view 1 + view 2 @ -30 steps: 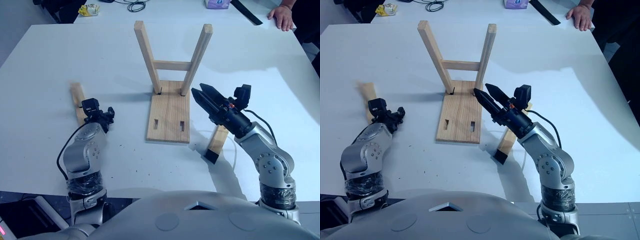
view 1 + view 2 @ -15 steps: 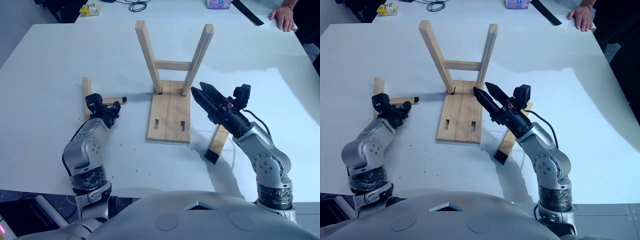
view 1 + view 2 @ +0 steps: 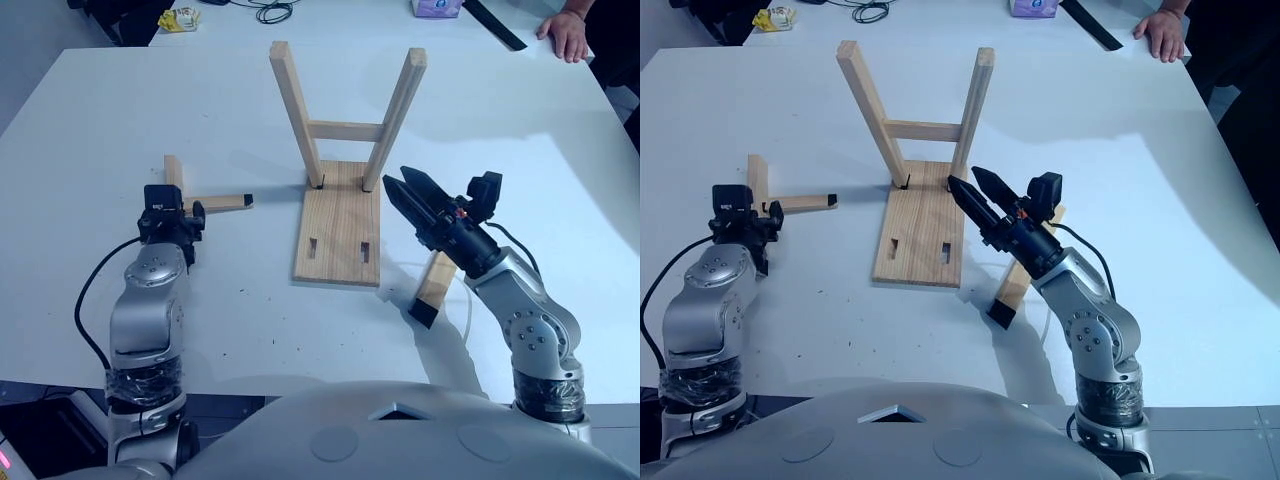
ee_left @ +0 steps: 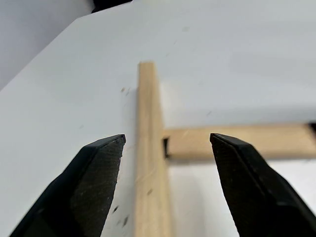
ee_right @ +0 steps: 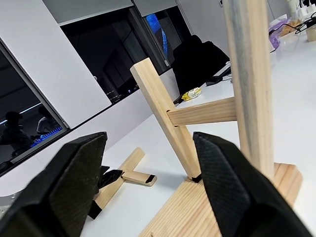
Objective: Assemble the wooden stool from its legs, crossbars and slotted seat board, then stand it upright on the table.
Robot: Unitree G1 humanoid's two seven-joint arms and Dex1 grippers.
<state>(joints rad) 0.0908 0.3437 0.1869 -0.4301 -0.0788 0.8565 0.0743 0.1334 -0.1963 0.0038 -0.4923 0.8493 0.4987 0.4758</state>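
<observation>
The slotted seat board (image 3: pixel 338 228) lies flat mid-table. Two legs joined by a crossbar (image 3: pixel 345 130) stand up from its far end. A second leg (image 3: pixel 174 178) with a crossbar (image 3: pixel 222 202) lies flat on the left. My left gripper (image 3: pixel 170 222) hovers at that leg's near end; in the left wrist view it (image 4: pixel 168 140) is open, one finger on each side of the leg (image 4: pixel 148 148). My right gripper (image 3: pixel 408 185) is open beside the board's right edge, aimed at the standing frame (image 5: pixel 168 111). A loose leg (image 3: pixel 433 286) lies under the right forearm.
A white cable (image 3: pixel 467 300) curls beside the loose leg. At the table's far edge sit a purple box (image 3: pixel 435 7), a black strap (image 3: pixel 495 25) and a yellow item (image 3: pixel 180 17). Bare white tabletop (image 3: pixel 90 120) spreads to the far left and far right.
The left leg-and-crossbar piece shifted slightly right and its crossbar came into view. My left forearm swung from leaning right to pointing straight away. The right arm barely moved.
</observation>
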